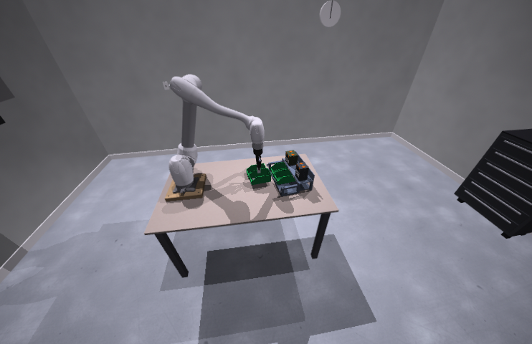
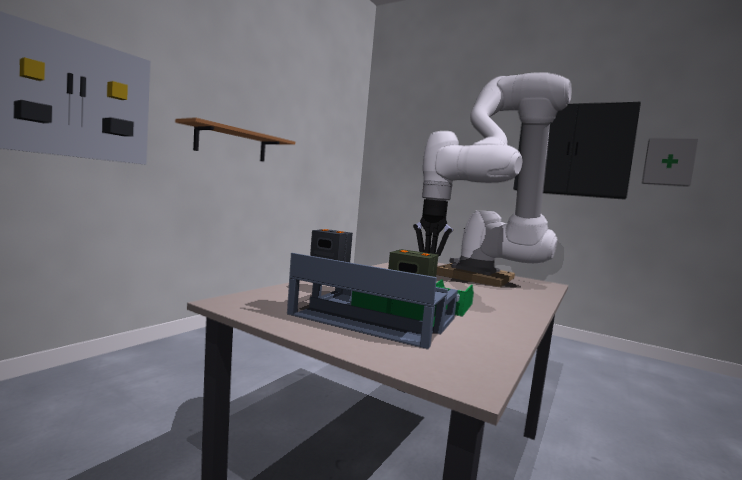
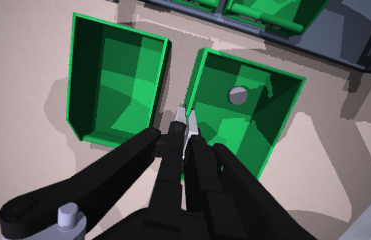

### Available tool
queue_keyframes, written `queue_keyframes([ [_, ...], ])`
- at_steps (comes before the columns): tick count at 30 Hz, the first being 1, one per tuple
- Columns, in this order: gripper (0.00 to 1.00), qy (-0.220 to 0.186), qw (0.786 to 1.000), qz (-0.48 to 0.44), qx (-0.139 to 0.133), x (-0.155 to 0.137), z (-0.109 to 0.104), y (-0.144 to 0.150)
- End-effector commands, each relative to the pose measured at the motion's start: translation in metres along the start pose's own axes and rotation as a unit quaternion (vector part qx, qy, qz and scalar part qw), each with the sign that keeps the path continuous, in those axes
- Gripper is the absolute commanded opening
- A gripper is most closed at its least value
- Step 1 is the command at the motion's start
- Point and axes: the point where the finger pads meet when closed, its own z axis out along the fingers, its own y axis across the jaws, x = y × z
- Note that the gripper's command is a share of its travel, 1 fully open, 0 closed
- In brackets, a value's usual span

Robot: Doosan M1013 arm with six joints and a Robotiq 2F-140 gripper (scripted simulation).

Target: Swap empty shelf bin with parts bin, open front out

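One open green bin stands on the table between the robot and the shelf, and I hold another just off the table beside it. In the wrist view the right bin (image 3: 248, 120) (image 1: 262, 180) holds a round grey part (image 3: 238, 95); the left bin (image 3: 125, 82) looks empty. My gripper (image 3: 183, 119) (image 1: 258, 170) points down and is shut on the near side wall of the bin with the part, which runs between its fingertips. The black fingers hide the lower part of that bin. The blue-grey shelf (image 2: 360, 277) (image 3: 338, 32) holds green bins (image 1: 280, 172) (image 3: 273, 12), with a bare bay beside them.
A dark grey box (image 2: 330, 243) (image 1: 302, 171) and an olive box (image 2: 412, 264) (image 1: 291, 157) stand on the shelf's upper board. The shelf's front edge runs close past the two bins. The left bin stands close beside the fingers. The robot's base is on a wooden plate (image 1: 201, 187).
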Motion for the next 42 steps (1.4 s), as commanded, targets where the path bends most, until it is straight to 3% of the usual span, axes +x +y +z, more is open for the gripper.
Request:
queue_keyframes([
  [1, 0.1, 0.0, 1.0, 0.0, 0.0, 0.0, 0.0, 0.0],
  [11, 0.1, 0.0, 1.0, 0.0, 0.0, -0.001, 0.0, 0.01],
  [22, 0.1, 0.0, 1.0, 0.001, 0.0, -0.007, 0.003, 0.096],
  [29, 0.1, 0.0, 1.0, 0.001, 0.0, -0.01, 0.003, 0.126],
  [42, 0.1, 0.0, 1.0, 0.001, 0.0, -0.01, 0.004, 0.133],
])
